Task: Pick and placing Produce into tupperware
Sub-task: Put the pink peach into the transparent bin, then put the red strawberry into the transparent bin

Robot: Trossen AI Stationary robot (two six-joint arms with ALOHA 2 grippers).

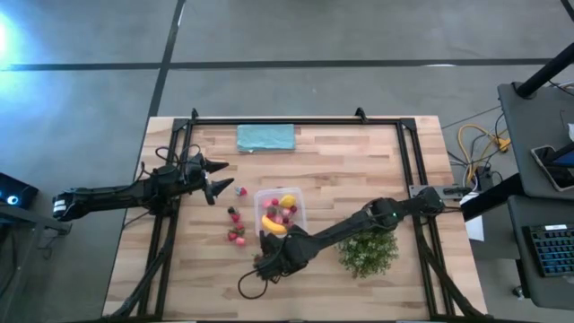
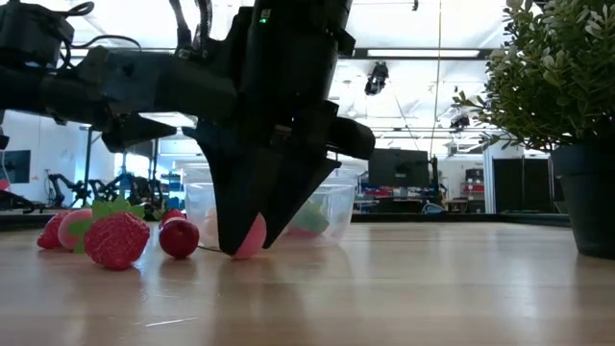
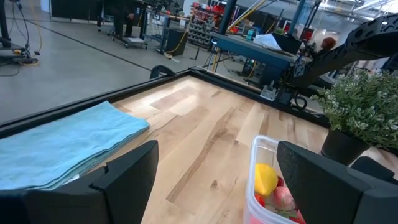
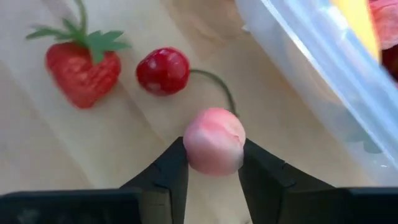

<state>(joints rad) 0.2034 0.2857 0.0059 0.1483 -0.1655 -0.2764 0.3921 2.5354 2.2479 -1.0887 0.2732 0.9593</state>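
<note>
A clear square tupperware [image 1: 281, 211] near the table's middle holds a lemon [image 1: 287, 200], a banana [image 1: 273, 224] and some red fruits. Loose red fruits [image 1: 235, 231] lie left of it, among them a strawberry [image 4: 84, 71] and a cherry [image 4: 163, 70]. My right gripper [image 1: 266, 260] stands just before the tupperware's near left corner, pointing steeply down, shut on a small pink fruit [image 4: 214, 140]. My left gripper [image 1: 220, 178] waits open at the left, level above the table. My right gripper pinches the pink fruit's two opposite sides [image 4: 193, 149] between its two fingers [image 4: 171, 168]. The fingers come from above, slanting steeply down. In the low view the fruit [image 2: 252, 235] sits at the fingertips, its underside at the table top.
A bushy green plant in a dark pot [image 1: 368, 251] stands right of my right gripper. A folded teal cloth [image 1: 266, 137] lies at the far edge. The tupperware's wall [image 4: 323, 68] is close beside the held fruit. A black frame [image 1: 296, 121] runs around the table.
</note>
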